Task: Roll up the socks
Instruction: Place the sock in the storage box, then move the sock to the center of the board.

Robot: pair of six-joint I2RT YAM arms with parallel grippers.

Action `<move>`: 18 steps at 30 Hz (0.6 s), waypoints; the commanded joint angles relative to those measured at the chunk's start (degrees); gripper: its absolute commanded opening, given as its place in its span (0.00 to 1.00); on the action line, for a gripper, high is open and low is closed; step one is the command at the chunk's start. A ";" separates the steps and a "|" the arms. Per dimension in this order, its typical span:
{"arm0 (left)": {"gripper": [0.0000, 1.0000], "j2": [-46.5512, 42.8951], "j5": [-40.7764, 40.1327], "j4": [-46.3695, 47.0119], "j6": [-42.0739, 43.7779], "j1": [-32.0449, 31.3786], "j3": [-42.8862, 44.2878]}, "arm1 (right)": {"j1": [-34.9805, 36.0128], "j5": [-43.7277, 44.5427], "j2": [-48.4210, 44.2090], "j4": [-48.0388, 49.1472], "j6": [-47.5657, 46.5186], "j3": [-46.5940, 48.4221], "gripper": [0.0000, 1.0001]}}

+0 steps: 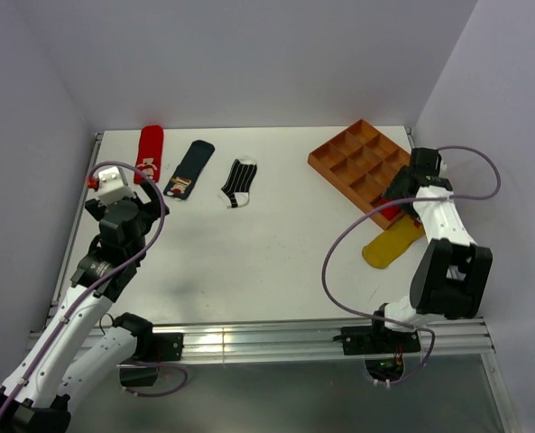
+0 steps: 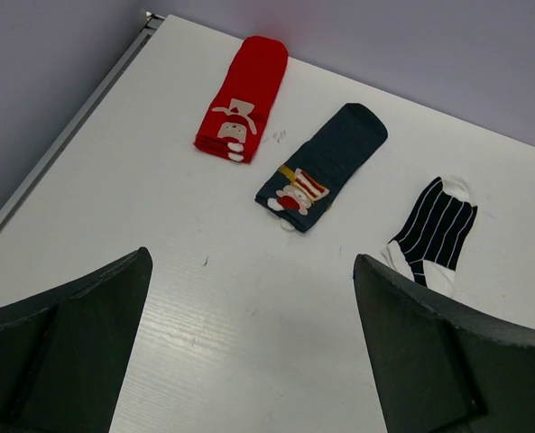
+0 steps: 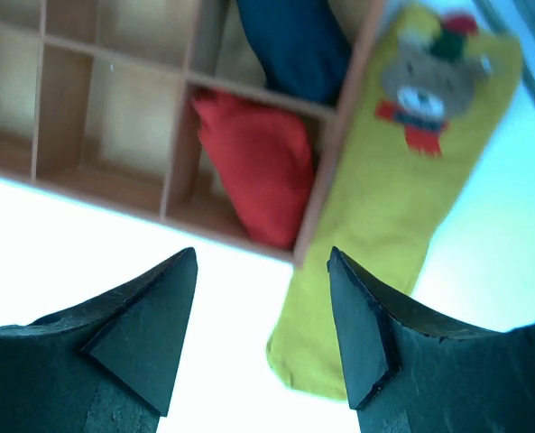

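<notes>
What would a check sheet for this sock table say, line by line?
Surface: white table, a few faint marks.
Job's things: flat red sock, navy patch sock and striped sock lie in a far-left row; yellow sock lies flat beside the orange tray; bundled red sock and navy sock sit in tray compartments.
Clutter: nothing seen.
Grippers: left gripper open above bare table; right gripper open above the tray's edge.
Cables: left cable and right cable hang in loose loops.
Surroundings: plain pale walls; metal rail in front.

Six socks were out there: one flat red sock (image 1: 150, 149), one patched navy sock (image 1: 191, 169), one striped sock (image 1: 240, 182), one yellow sock (image 1: 392, 244), one bundled red sock (image 3: 253, 167), one plain navy sock (image 3: 290, 41). And one tray (image 1: 314, 161).
</notes>
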 commanded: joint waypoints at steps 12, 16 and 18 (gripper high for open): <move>0.99 -3.28 1.75 0.63 0.23 -0.16 -0.04 | 15.87 2.51 -15.70 3.59 9.92 -25.23 0.68; 1.00 -3.55 1.92 0.45 0.05 -0.16 -0.13 | 16.13 1.37 -12.28 4.91 7.91 -25.94 0.68; 1.00 -3.72 1.75 0.54 0.14 -0.16 -0.13 | 16.57 1.71 -10.69 4.57 7.38 -25.85 0.68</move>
